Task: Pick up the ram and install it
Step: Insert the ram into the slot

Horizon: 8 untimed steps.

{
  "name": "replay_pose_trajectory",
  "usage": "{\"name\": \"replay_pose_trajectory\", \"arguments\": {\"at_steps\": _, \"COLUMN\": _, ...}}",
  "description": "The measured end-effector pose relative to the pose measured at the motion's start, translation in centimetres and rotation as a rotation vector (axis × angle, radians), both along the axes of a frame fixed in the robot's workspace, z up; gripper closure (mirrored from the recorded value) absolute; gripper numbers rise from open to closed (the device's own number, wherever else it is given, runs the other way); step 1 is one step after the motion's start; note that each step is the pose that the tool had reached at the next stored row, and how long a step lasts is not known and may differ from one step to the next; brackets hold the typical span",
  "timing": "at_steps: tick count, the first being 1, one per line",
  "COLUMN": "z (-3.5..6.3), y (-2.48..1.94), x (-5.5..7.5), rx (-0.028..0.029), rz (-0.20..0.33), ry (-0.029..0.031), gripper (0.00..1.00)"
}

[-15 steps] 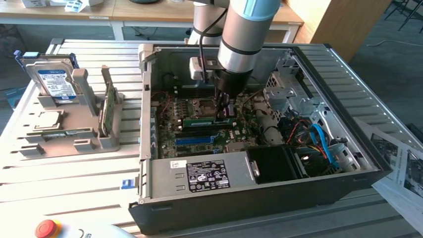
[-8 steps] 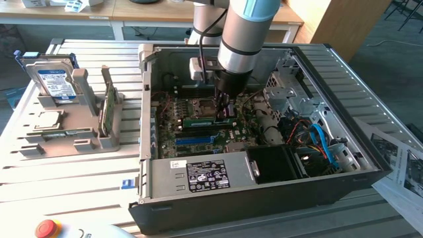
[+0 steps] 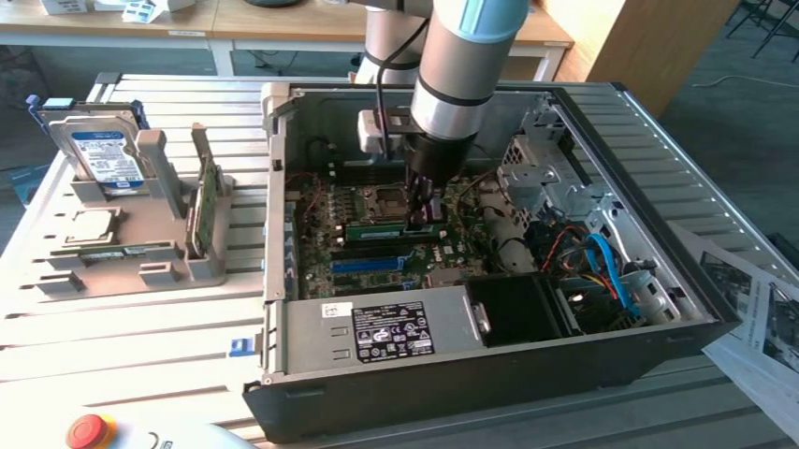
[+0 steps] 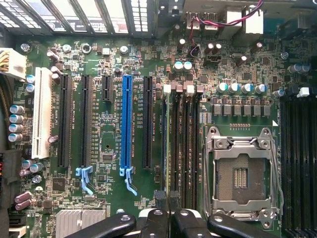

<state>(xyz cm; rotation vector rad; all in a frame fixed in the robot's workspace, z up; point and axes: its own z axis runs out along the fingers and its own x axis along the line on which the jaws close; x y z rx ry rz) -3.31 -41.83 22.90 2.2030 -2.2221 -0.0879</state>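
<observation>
Gripper: the gripper (image 3: 425, 217) reaches down into the open computer case (image 3: 500, 385), its tip low over the motherboard (image 4: 111, 144).
Fingers: the fingers (image 4: 182, 225) are pressed together with no gap between them; whether they nip anything thin cannot be told.
Ram: the ram (image 3: 381, 227) stands on edge in a memory slot directly under the fingertips. One end of it is at the tips, and the rest runs away from them toward the exterior view's left.
Ram, count: one at the fingers. A second green stick (image 3: 202, 206) stands on edge in the grey holder (image 3: 163, 257), well apart from the fingers and outside the case.
Blue slot: one (image 4: 126, 124), well to one side of the fingers, running parallel to the memory slots.
White slot: one (image 4: 42, 114), farther from the fingers than the blue one.
CPU socket: one (image 4: 242, 173), open, just beside the fingers on the side away from the blue slot.
Hard drive: one (image 3: 107, 154), upright in the holder, far from the fingers.
Processor chip: one (image 3: 90, 227), flat in the holder below the drive.
Red button: one (image 3: 88, 430), well apart from the fingers, at the near table edge.
</observation>
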Motion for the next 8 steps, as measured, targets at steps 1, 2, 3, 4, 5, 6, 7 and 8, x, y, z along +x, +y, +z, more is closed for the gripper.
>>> {"name": "replay_pose_trajectory", "arguments": {"at_steps": 1, "z": -0.03, "y": 0.01, "x": 0.0, "rx": 0.0001, "rz": 0.0, "ry": -0.0001, "gripper": 0.88}}
{"name": "replay_pose_trajectory", "arguments": {"at_steps": 2, "z": -0.06, "y": 0.01, "x": 0.0, "rx": 0.0, "rz": 0.0, "ry": -0.0002, "gripper": 0.88}}
{"name": "replay_pose_trajectory", "arguments": {"at_steps": 3, "z": -0.1, "y": 0.02, "x": 0.0, "rx": -0.0001, "rz": 0.0, "ry": -0.0003, "gripper": 0.88}}
{"name": "replay_pose_trajectory", "arguments": {"at_steps": 4, "z": -0.13, "y": 0.03, "x": 0.0, "rx": -0.0002, "rz": 0.0, "ry": -0.0003, "gripper": 0.88}}
{"name": "replay_pose_trajectory", "arguments": {"at_steps": 5, "z": -0.16, "y": 0.03, "x": 0.0, "rx": -0.0003, "rz": 0.0, "ry": -0.0004, "gripper": 0.88}}
{"name": "replay_pose_trajectory", "arguments": {"at_steps": 6, "z": -0.19, "y": 0.04, "x": 0.0, "rx": -0.0004, "rz": 0.0, "ry": -0.0004, "gripper": 0.88}}
{"name": "replay_pose_trajectory", "arguments": {"at_steps": 7, "z": -0.22, "y": 0.05, "x": 0.0, "rx": -0.0006, "rz": 0.0, "ry": -0.0006, "gripper": 0.88}}
{"name": "replay_pose_trajectory", "arguments": {"at_steps": 8, "z": -0.26, "y": 0.05, "x": 0.0, "rx": -0.0006, "rz": 0.0, "ry": -0.0006, "gripper": 0.88}}
